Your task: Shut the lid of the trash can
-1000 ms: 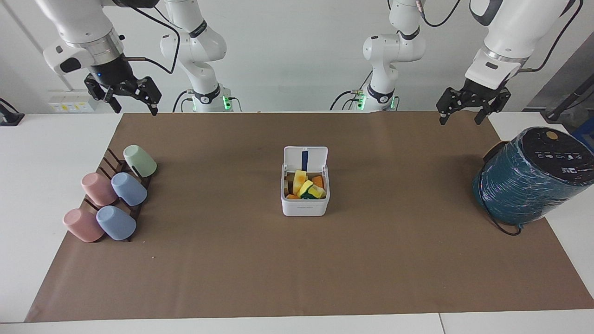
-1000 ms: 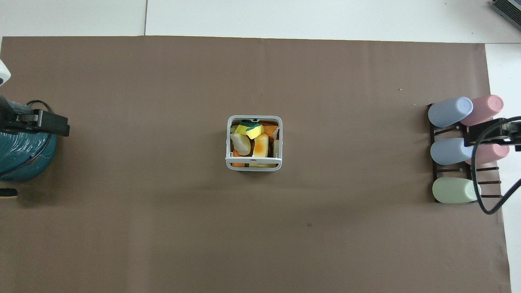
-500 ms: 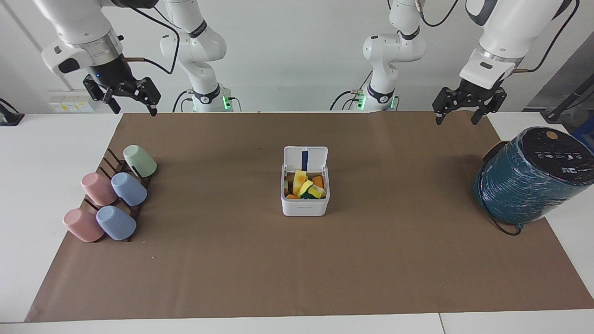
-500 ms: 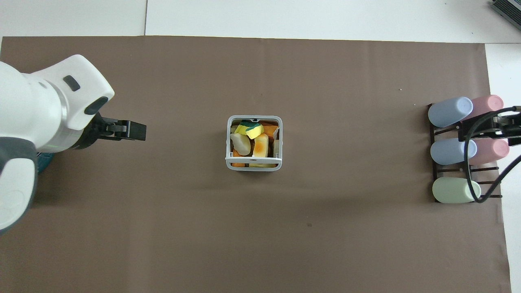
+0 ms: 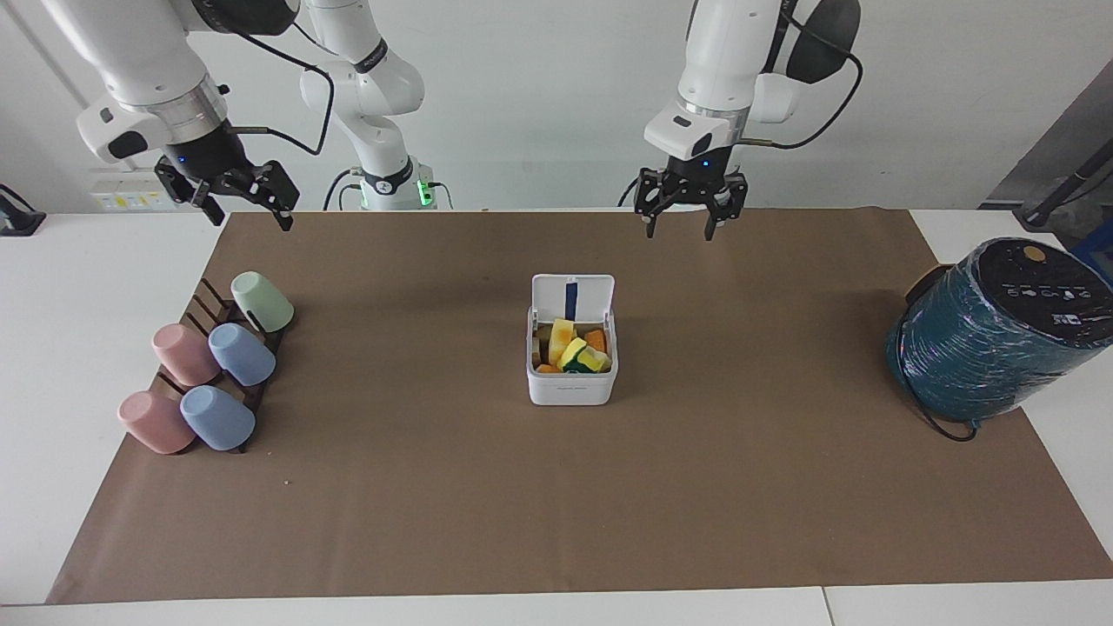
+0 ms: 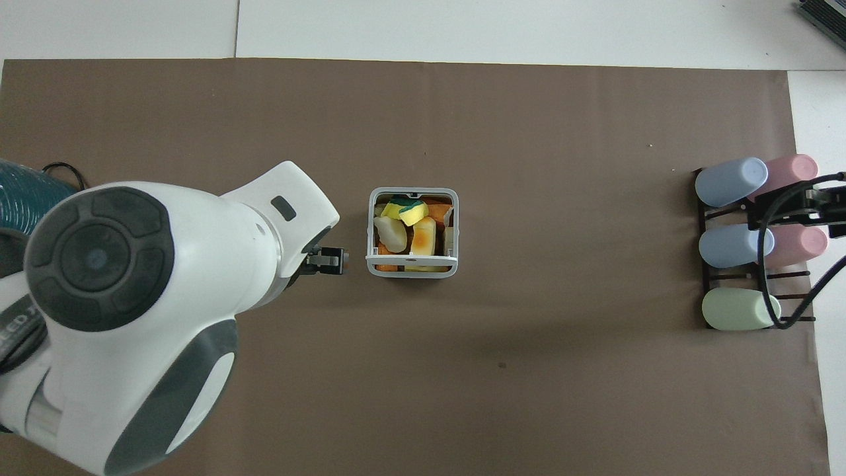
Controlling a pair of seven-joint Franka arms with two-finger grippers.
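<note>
White plastic made up the trash can (image 5: 572, 369), which was set at the middle of the brown paper (image 5: 556, 487), packed with yellow and orange scraps. The lid (image 5: 573, 298) was seen standing upright on its hinge along the can's edge nearer the robots, blue strip facing away from them. The left gripper (image 5: 677, 215) was held in the air over the paper, toward the left arm's end of the table from the can; in the facing view its fingers were spread apart with nothing between them. It was judged much the nearer of the two. To shut the lid, a push on its top edge away from the robots would be needed, so the gripper would first have to be brought in over the hinge side. The right gripper (image 5: 233, 189) was kept waiting over the table's edge near the cup rack (image 5: 228, 348), fingers apparently parted, though that was less plain.
</note>
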